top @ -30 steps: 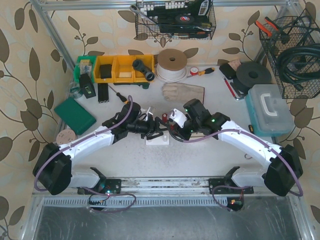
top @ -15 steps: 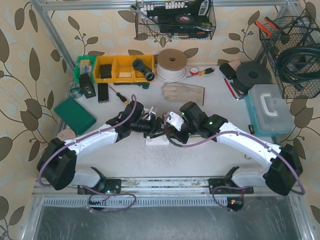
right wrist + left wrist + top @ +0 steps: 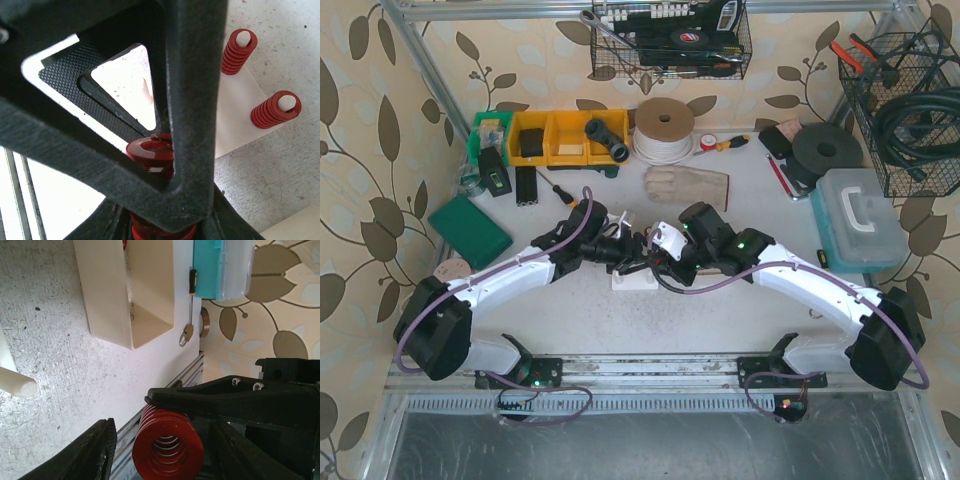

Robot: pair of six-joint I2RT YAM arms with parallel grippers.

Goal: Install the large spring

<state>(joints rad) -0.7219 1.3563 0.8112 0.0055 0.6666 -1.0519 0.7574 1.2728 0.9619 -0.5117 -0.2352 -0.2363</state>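
The large red spring [image 3: 167,445] sits between my two grippers, which meet over the white base plate [image 3: 635,281] at the table's middle. In the right wrist view the spring [image 3: 152,152] is clamped low between my right gripper's [image 3: 162,227] fingers. My left gripper [image 3: 162,452] straddles the spring with its jaws apart; a gap shows between its left finger [image 3: 95,452] and the coils. A right finger lies across the top of the spring. Two smaller red springs [image 3: 239,52] [image 3: 276,116] stand on white posts on the plate [image 3: 235,100].
A cream block [image 3: 125,290] and a white post [image 3: 17,385] lie near the left gripper. A glove [image 3: 688,184], a cord spool [image 3: 663,128], yellow bins [image 3: 555,137], a green pad [image 3: 470,230] and a teal case [image 3: 860,220] ring the work area.
Both grippers have barely moved: they still overlap around the spring above the base plate.
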